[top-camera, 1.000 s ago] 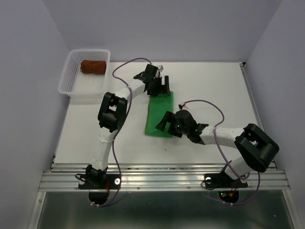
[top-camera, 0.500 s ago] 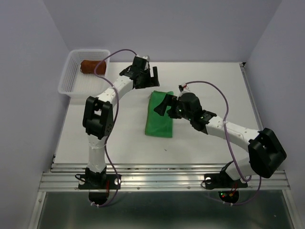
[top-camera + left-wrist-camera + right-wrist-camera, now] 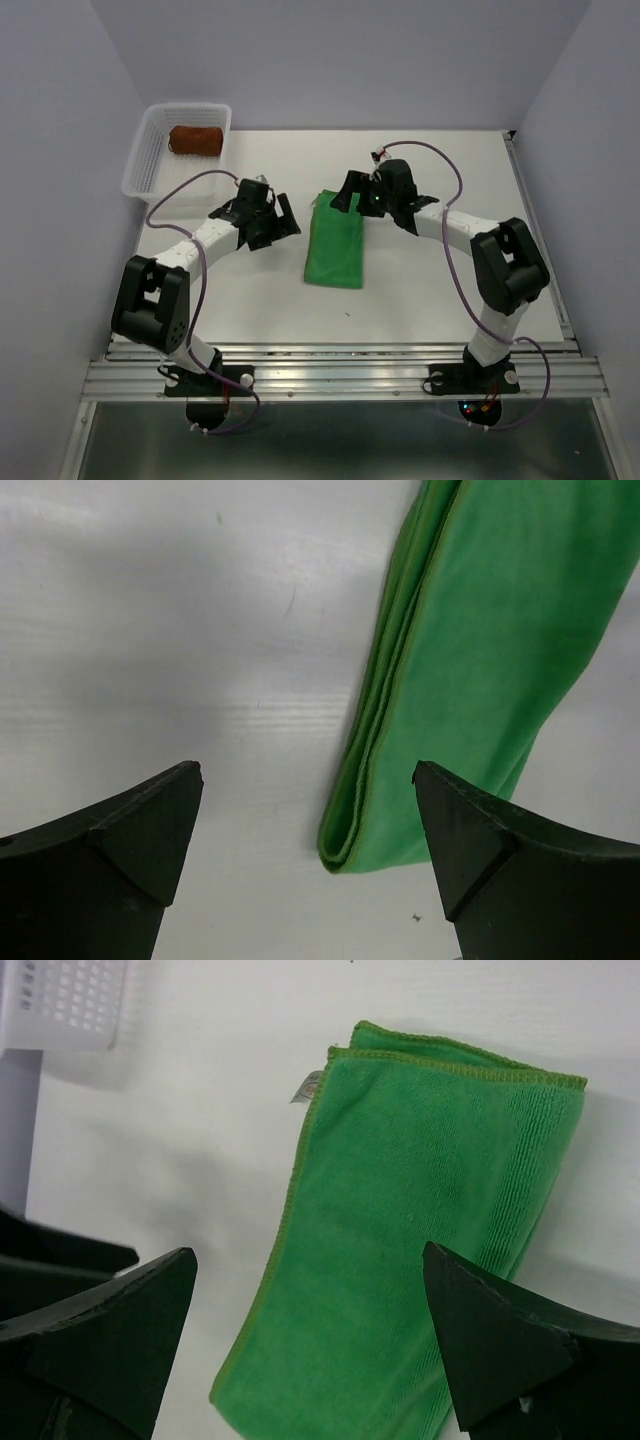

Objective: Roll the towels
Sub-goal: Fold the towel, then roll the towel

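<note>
Pale walls close in a white desk (image 3: 450, 290). At its far left corner we see a white mesh basket (image 3: 150, 165). We find the green towel (image 3: 335, 250) folded flat in a long strip at mid-desk, and the rolled rust-brown towel (image 3: 194, 139) inside the basket. Our right end effector (image 3: 356, 203) hovers over the green towel's far end, fingers spread. Our left end effector (image 3: 277, 228), equally spread and empty, sits just left of it.
</note>
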`<state>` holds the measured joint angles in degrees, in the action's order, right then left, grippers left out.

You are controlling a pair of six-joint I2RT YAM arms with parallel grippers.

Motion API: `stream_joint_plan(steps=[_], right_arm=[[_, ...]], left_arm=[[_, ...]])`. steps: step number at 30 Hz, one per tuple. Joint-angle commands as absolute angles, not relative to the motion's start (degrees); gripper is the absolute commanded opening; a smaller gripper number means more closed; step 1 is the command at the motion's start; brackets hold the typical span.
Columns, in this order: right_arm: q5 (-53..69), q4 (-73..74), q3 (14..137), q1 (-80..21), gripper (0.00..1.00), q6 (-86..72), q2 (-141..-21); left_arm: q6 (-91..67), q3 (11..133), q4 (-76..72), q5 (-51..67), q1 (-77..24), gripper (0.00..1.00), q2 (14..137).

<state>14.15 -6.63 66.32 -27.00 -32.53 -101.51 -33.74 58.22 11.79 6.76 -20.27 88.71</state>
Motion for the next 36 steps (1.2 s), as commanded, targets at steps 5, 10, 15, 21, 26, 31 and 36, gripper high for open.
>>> stream_joint_plan(steps=[5,10,15,21,26,31,36], right_arm=[[16.3,-6.9,76.0,-23.7,1.0,-27.3,-113.5],[20.7,-6.9,78.2,-22.4,1.0,-25.3,-118.9],[26.7,-7.2,78.7,-22.4,1.0,-23.0,-121.5],[27.1,-4.3,79.7,-22.4,1.0,-19.5,-113.2],[27.1,-3.6,74.6,-22.9,1.0,-17.0,-102.1],[20.6,-0.3,63.1,-23.6,1.0,-14.9,-90.9],[14.1,4.9,54.8,-26.7,1.0,-10.7,-80.8]], left_arm=[[-37.7,49.3,9.2,11.9,-25.1,0.99,81.7],[-39.3,45.0,8.5,13.6,-28.1,0.99,79.9],[-40.1,42.5,7.1,14.7,-29.9,0.98,79.5],[-41.2,41.0,4.8,14.6,-30.8,0.89,80.6],[-42.5,39.9,2.6,14.3,-31.8,0.7,81.6],[-42.8,39.8,0.6,13.4,-32.5,0.58,84.9],[-43.3,40.7,0.4,12.8,-32.7,0.39,88.8]])
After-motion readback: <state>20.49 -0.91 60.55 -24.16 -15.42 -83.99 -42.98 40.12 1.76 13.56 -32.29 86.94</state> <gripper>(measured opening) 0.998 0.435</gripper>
